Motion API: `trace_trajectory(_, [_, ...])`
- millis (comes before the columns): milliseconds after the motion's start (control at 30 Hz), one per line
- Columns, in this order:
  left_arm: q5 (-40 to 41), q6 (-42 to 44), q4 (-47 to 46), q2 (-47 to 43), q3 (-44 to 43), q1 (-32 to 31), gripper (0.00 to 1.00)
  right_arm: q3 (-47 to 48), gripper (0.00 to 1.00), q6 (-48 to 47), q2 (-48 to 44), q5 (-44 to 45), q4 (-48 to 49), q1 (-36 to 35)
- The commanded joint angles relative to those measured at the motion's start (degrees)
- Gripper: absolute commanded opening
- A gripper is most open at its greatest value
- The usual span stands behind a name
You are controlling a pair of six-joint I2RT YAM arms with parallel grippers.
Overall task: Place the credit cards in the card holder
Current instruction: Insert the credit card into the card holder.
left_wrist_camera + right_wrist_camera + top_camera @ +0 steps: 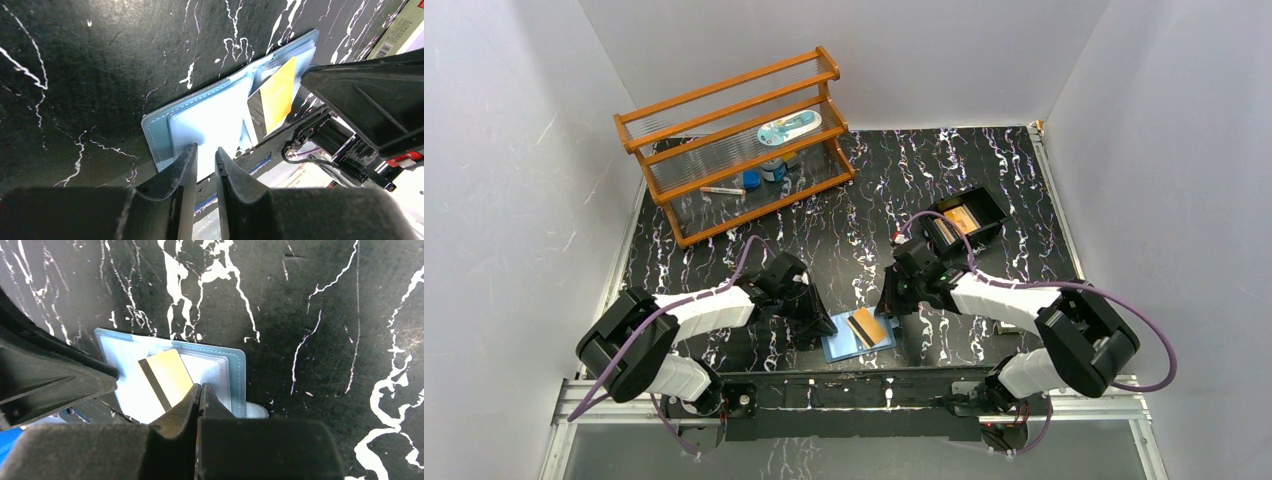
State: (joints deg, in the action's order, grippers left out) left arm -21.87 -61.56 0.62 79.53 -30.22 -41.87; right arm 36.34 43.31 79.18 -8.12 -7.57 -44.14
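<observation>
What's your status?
Right tool shut beside card, on open holder. Left tool at holder's edge, grip unclear. Nothing in the way.

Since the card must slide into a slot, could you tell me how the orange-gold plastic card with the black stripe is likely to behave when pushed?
The orange-gold plastic card looks thin and flat, so probably stiff and light. Its smooth face may slip. The open blue folding card holder beneath could shift with it.

The card holder (839,348) is pale blue. The credit card (871,328) is orange-gold with a black stripe. The table (1024,190) is black with white marbled veins; the shelf (724,88) is orange-brown wood.
</observation>
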Motion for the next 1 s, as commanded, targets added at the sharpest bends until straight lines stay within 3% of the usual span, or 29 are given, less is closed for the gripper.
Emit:
trace_trajectory(0, [-0.7,0.4,-0.2,0.2,0.6,-0.2,0.19,1.6,0.06,-0.2,1.4,-0.5,1.4,0.1])
trace_trajectory(33, [-0.7,0.3,-0.2,0.2,0.4,-0.2,0.19,1.5,0.06,-0.2,1.6,-0.5,1.5,0.1])
trace_trajectory(100, [-1.1,-0.1,-0.2,-0.2,-0.4,-0.2,0.19,1.2,0.06,-0.2,1.7,-17.4,1.8,0.1])
trace_trajectory(133, [-1.5,-0.4,-0.3,-0.3,-1.1,-0.3,0.19,1.1,0.06,-17.4,1.6,-18.3,2.0,0.1])
trace_trajectory(167, [-1.8,-0.7,-0.3,-0.4,-1.9,-0.3,0.19,1.0,0.61,-13.5,1.6,-18.7,2.3,0.1])
trace_trajectory(200, [-2.0,-0.8,-0.4,-0.3,-2.8,-0.4,0.19,0.7,0.63,-12.8,1.4,-19.1,2.8,0.1])
trace_trajectory(467, [-2.9,-0.3,-2.2,5.0,-8.5,-1.3,0.16,0.7,0.64,-12.4,0.4,-17.0,1.9,0.2])
trace_trajectory(767, [-3.4,-0.3,-6.6,11.0,-8.0,-1.6,0.12,1.5,0.58,-15.1,-1.4,-12.1,-0.3,0.1])
trace_trajectory(967, [-2.9,0.0,-7.0,12.7,-7.0,-1.6,0.1,1.6,0.59,-15.7,1.1,-13.6,0.4,0.2])
